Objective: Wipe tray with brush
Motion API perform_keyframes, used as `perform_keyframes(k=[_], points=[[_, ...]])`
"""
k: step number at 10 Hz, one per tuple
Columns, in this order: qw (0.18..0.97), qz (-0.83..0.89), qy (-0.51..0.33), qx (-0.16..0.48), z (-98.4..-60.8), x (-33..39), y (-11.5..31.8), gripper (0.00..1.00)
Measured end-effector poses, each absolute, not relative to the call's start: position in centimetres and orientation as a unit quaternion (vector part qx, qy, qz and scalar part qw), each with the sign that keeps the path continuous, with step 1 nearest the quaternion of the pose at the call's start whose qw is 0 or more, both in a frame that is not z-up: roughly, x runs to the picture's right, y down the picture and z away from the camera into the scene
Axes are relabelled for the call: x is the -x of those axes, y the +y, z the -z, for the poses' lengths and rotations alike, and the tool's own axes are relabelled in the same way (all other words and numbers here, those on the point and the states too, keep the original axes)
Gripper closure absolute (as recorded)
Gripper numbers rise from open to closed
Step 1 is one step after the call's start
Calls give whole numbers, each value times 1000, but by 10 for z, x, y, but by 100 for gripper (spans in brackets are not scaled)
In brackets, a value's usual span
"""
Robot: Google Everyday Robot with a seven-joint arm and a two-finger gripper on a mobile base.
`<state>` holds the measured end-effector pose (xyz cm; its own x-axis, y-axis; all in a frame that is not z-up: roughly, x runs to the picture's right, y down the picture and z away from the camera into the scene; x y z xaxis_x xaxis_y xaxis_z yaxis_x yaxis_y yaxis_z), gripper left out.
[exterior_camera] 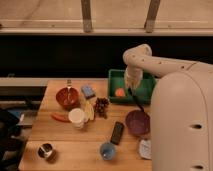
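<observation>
While scanning down the white arm, find the gripper low over the tray, clamped on the upper end of the brush. Runs from the claw down and to the near right, across the tray's front wall, ending close above the purple bowl.

Progress, by judgement:
- Done: brush in grasp and carried to the tray.
- Not evident: any contact between the working end and the tray floor. Early in the wiping, or not yet begun.
- Left: bring the lower end inside the walls, sweep the floor, work round the orange lump just left of the claw, inside the tray.

Materials and shapes:
- Tray: green plastic, rectangular, low raised walls, smooth.
- Brush: thin, near-black, stick-like, apparently rigid.
- Orange lump: small, rounded.
- Below the claw: round purple bowl, smooth-sided.
- Below and left of the claw: flat black remote, oblong, on the pale wooden table.
- Well to the left of the claw: round red bowl.
</observation>
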<state>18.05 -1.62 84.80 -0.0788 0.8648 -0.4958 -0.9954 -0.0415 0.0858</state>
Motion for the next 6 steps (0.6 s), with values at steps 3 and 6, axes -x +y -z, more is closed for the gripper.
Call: perform_keyframes(k=[3, 6], points=[[627, -729, 253, 112, -841, -247, -16, 100], [614, -741, 248, 107, -854, -253, -29, 100]])
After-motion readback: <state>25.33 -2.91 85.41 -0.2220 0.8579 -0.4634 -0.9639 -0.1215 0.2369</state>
